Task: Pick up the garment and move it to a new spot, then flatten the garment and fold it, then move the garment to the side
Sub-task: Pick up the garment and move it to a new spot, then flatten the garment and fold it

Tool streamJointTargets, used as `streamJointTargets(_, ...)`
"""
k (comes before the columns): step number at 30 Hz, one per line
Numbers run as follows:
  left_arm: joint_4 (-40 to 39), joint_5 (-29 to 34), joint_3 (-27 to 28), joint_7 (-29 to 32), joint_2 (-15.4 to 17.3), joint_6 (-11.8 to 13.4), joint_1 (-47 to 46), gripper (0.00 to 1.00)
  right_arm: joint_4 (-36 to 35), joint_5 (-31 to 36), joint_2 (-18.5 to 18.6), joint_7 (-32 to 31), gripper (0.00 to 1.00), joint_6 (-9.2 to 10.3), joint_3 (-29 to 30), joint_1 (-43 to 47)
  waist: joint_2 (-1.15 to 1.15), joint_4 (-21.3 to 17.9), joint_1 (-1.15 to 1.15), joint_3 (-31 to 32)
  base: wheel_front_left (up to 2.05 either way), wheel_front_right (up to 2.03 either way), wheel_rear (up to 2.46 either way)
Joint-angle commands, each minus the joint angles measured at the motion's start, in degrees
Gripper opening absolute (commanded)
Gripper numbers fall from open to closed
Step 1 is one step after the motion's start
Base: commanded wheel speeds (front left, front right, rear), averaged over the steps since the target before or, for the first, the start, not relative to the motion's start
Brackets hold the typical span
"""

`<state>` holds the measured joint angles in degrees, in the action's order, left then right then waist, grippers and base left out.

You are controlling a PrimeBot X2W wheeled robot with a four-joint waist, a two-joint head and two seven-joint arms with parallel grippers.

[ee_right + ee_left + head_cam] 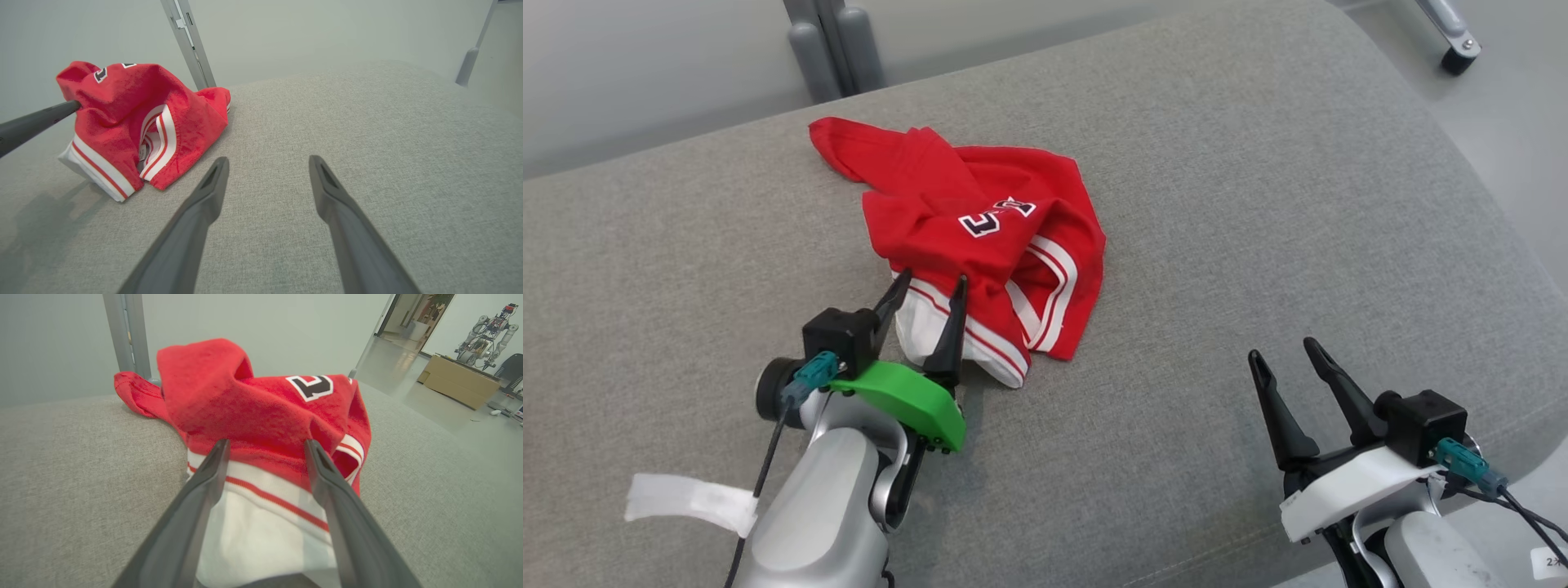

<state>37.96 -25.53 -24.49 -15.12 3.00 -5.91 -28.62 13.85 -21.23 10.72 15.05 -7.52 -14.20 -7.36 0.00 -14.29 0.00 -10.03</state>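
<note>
Garment (980, 237), red with white stripes, lies crumpled on the grey fabric surface (1258, 204), left of its centre. The left hand (934, 278) is wide, one finger on each side of the white hem. The right hand (1282, 349) is also wide, well apart from the cloth. Behind stand a pale wall (265, 326), a metal post (833, 49) and a cardboard box (461, 381).

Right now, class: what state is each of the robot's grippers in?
Left gripper: open, fingers straddling the red garment's white hem, not clamping it.
Right gripper: open, empty, over the grey cushion.
</note>
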Motion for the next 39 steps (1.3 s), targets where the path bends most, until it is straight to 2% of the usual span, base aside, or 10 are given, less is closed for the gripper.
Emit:
streamJointTargets(1, -2.19, 1.62, 1.80, -0.04, 0.19, 0.64, 1.66, 1.00, -0.40, 0.38, 0.11, 0.18, 1.00, 0.06, 0.34, 0.21, 0.00, 1.42, 0.00, 1.28, 0.00, 0.00, 0.00)
streamJointTargets(7, -13.02, 8.90, 10.23, -0.02, 0.86, 1.67, 9.82, 1.00, -1.83, 2.56, -0.25, 0.18, 1.00, 0.06, 2.30, 1.64, 0.00, 4.66, 0.00, 4.89, 0.00, 0.00, 0.00)
streamJointTargets(10, -17.39, 12.64, 15.13, -0.01, 1.41, 3.14, 15.31, 1.00, -2.60, 3.83, -0.60, 0.18, 1.00, 0.06, 3.58, 2.63, 0.00, 6.08, 0.00, 6.98, 0.00, 0.00, 0.00)
streamJointTargets(15, -20.59, 16.99, 20.67, -0.01, 1.38, 4.35, 22.74, 1.00, -3.67, 5.90, -1.57, 0.18, 1.00, 0.06, 5.59, 4.47, 0.00, 8.46, 0.00, 9.34, 0.00, 0.00, 0.00)
streamJointTargets(22, -23.34, 19.17, 25.48, -0.01, 0.70, 5.18, 28.60, 1.00, -4.15, 6.97, -2.21, 0.18, 1.00, 0.06, 6.44, 5.77, 0.00, 10.31, 0.00, 10.27, 0.00, 0.00, 0.00)
streamJointTargets(32, -23.01, 20.34, 26.37, -0.01, 0.01, 4.11, 32.80, 1.00, -3.54, 7.58, -2.51, 0.18, 1.00, 0.06, 6.84, 7.38, 0.00, 11.36, 0.00, 10.75, 0.00, 0.00, 0.00)
streamJointTargets(39, -22.69, 19.35, 23.37, -0.01, -0.06, 3.48, 29.31, 1.00, -1.49, 5.24, -1.76, 0.18, 1.00, 0.06, 0.86, 3.37, 0.00, 14.73, 0.00, 8.53, 0.00, 0.00, 0.00)
